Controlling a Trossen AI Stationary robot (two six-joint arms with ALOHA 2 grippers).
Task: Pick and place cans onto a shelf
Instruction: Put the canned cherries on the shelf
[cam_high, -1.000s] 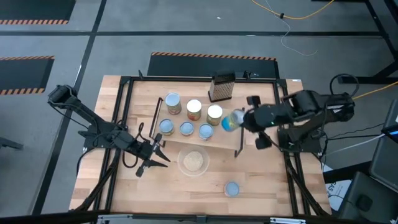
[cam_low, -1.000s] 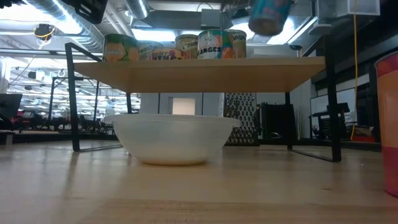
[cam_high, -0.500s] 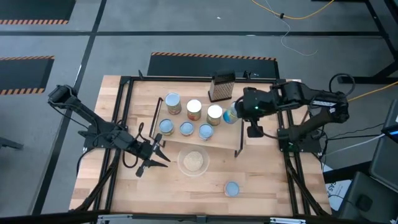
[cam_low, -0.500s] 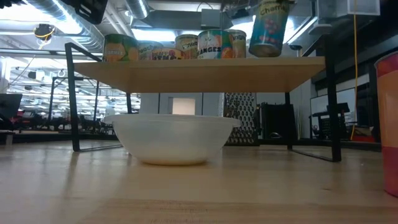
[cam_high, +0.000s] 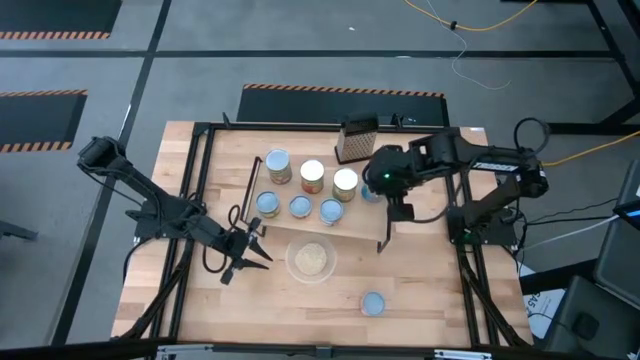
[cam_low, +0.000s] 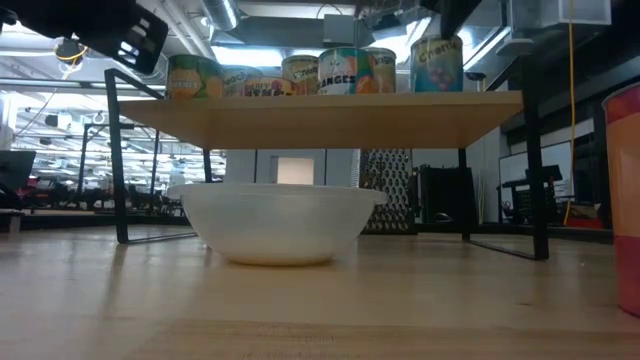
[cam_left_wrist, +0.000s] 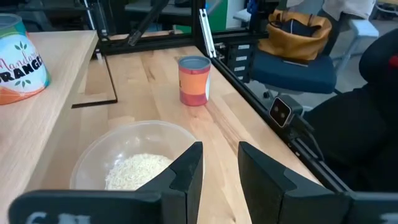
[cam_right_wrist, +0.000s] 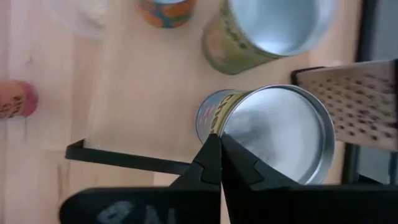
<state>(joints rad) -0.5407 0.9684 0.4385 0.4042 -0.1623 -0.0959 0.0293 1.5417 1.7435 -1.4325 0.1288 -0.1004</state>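
The shelf (cam_high: 352, 232) is a light-wood board on a black frame; it also shows in the low view (cam_low: 320, 118). Several cans stand on it, taller ones (cam_high: 312, 175) behind short blue-topped ones (cam_high: 300, 207). My right gripper (cam_high: 380, 184) is over the shelf's right end, shut on a blue-labelled can (cam_low: 437, 64) with a silver top (cam_right_wrist: 280, 134). One more can (cam_high: 372, 303) stands on the tabletop near the front edge. My left gripper (cam_high: 255, 250) is open and empty beside the bowl, as its wrist view (cam_left_wrist: 221, 168) shows. My right gripper holds the can at the rim of its top (cam_right_wrist: 214, 138), on the side facing the wrist. The two fingers (cam_right_wrist: 208, 163) come together there from above, pointing down. The can stands upright with its bottom on the shelf board (cam_low: 437, 92).
A white bowl of grains (cam_high: 311, 259) sits on the tabletop under the shelf's front edge. A dark box grater (cam_high: 357, 140) stands behind the shelf, close to my right gripper. The table's black rails (cam_high: 470, 290) run along its sides.
My right gripper has moved toward the table's left edge and down with the can. The can hung tilted above the shelf's right end. It now stands upright on the board beside the other cans.
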